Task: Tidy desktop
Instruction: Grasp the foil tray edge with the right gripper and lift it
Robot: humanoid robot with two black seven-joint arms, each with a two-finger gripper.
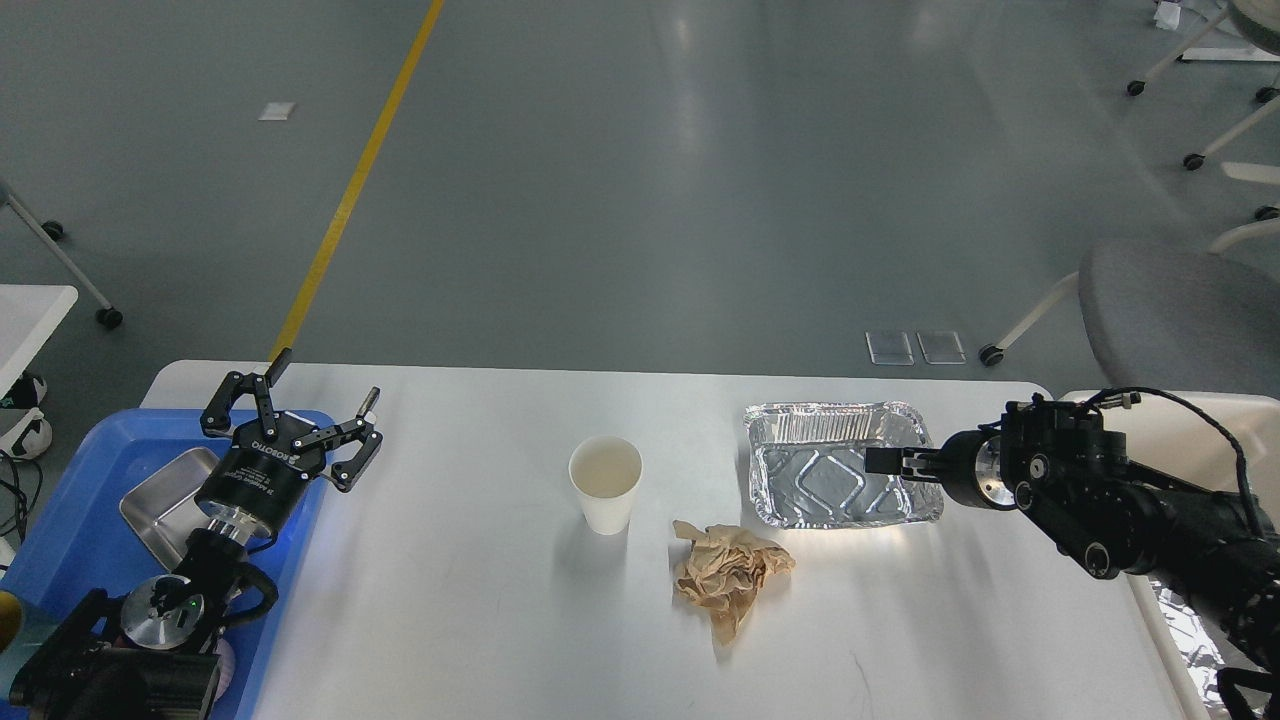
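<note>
The white desktop (480, 620) holds a white paper cup (605, 485) standing upright in the middle. A crumpled brown paper wad (728, 578) lies just in front and to the right of the cup. An empty foil tray (840, 470) sits right of the cup. My left gripper (323, 383) is open and empty, hovering over the desktop's left edge beside the blue tray. My right gripper (885, 461) reaches over the foil tray's right rim. Its fingers overlap from this side, so I cannot tell if they are open or holding the rim.
A blue plastic tray (70, 480) at the left holds a small metal pan (160, 505), partly under my left arm. A cream-white bin (1170, 420) stands at the right with crumpled foil (1190, 630) in it. A grey chair (1180, 310) is beyond it.
</note>
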